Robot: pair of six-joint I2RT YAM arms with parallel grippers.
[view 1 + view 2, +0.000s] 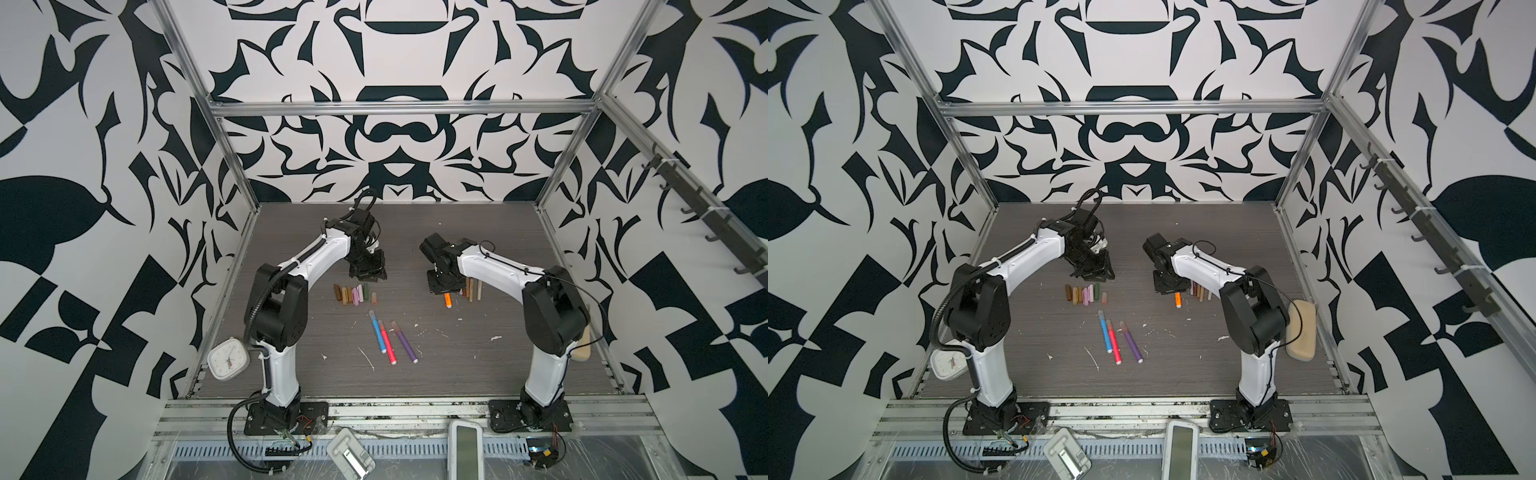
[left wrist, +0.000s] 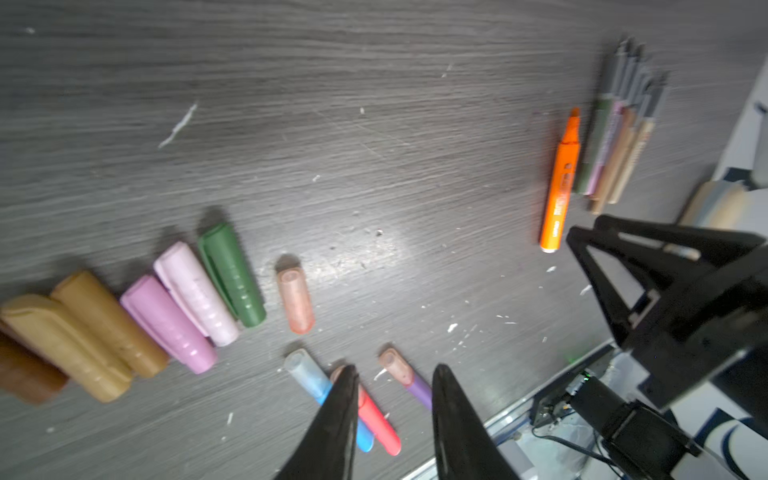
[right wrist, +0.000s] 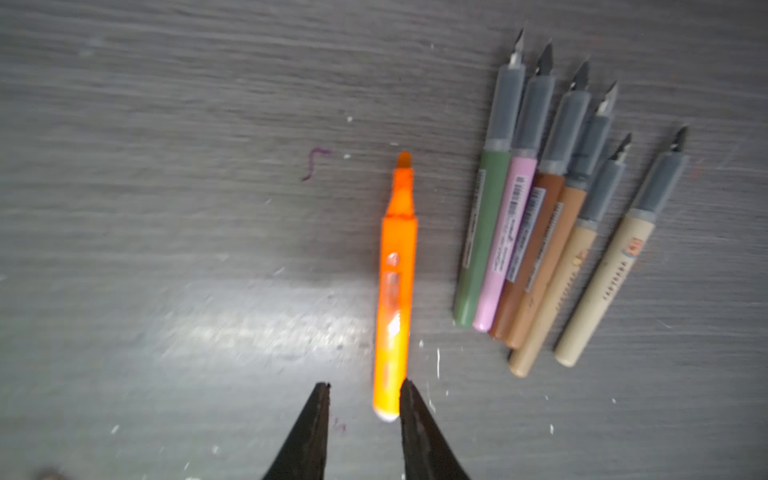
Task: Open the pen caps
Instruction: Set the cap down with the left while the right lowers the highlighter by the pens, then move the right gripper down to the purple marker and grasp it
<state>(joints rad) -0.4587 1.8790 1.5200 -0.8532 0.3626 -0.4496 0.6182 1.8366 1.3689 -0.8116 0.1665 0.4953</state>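
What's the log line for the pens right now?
left pincer: open, empty | right pincer: open, empty | orange pen: uncapped | peach cap: lying loose | blue pen, red pen, purple pen: capped

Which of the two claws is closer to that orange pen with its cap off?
The right. The right gripper hangs over the back end of the orange pen, jaws apart. The left gripper is farther off, near the row of loose pen caps.

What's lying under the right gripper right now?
The uncapped orange pen lies flat on the table beneath the right gripper, jaws apart, nothing between them. One fingertip covers the edge of its rear end; in a top view only its rear part shows.
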